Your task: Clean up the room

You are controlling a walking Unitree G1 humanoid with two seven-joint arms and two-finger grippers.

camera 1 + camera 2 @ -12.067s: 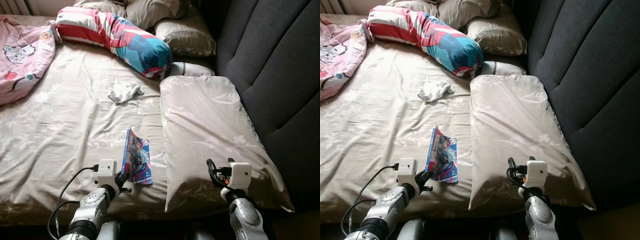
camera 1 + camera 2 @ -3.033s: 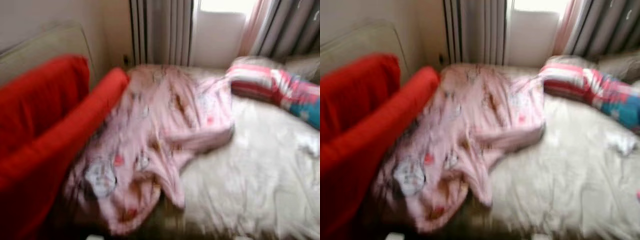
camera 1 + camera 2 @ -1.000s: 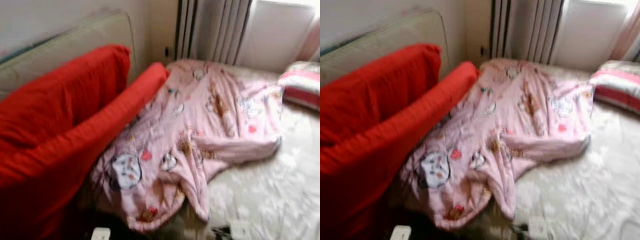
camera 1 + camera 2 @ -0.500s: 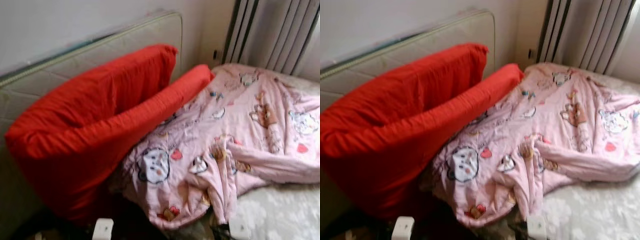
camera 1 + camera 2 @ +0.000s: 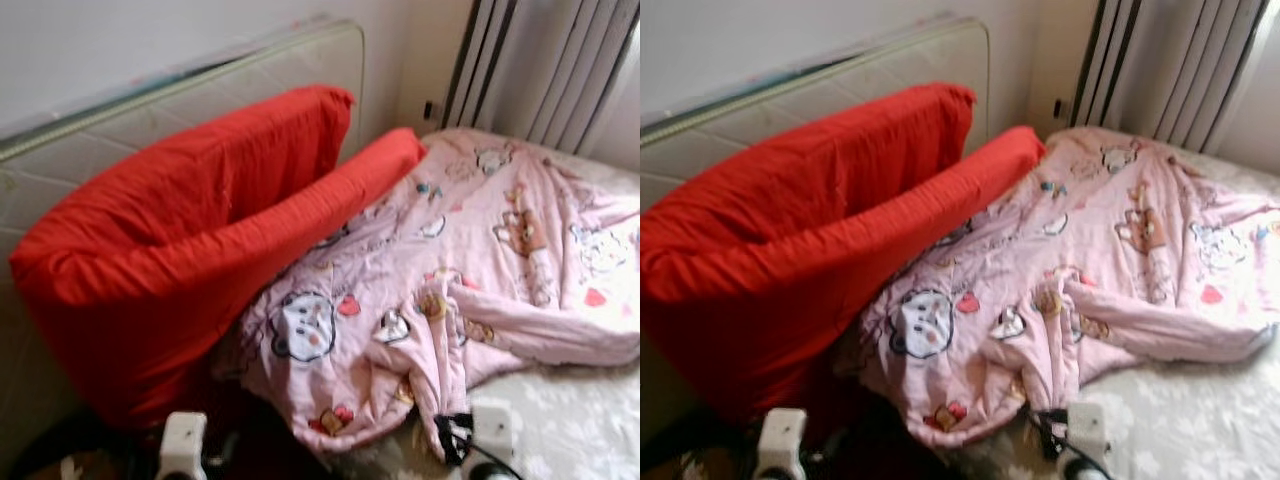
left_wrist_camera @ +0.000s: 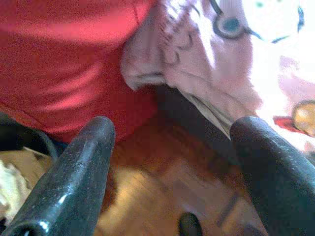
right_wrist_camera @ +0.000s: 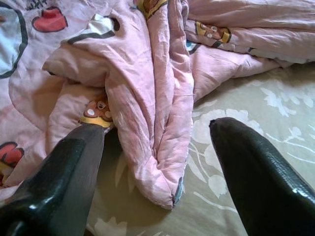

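A pink cartoon-print blanket (image 5: 470, 290) lies crumpled across the corner of the bed, one edge hanging over the side. My right gripper (image 7: 155, 128) is open, just above the beige flowered sheet (image 7: 256, 113), with a long fold of the blanket (image 7: 162, 98) between its fingers, apart from both. In the left eye view it sits low at the blanket's near edge (image 5: 452, 440). My left gripper (image 6: 172, 123) is open over the wooden floor (image 6: 162, 196), pointing at the gap between the big red cushion (image 5: 190, 240) and the hanging blanket.
A bare mattress (image 5: 200, 100) leans on the wall behind the red cushion. Grey curtains (image 5: 560, 70) hang at the back right. Something pale and crumpled (image 6: 10, 189) lies in a dark-rimmed bin by the left gripper.
The view has swung left from the blanket to the red cushion and mattress, then steadied. Both grippers have come up a little at the bottom edge.
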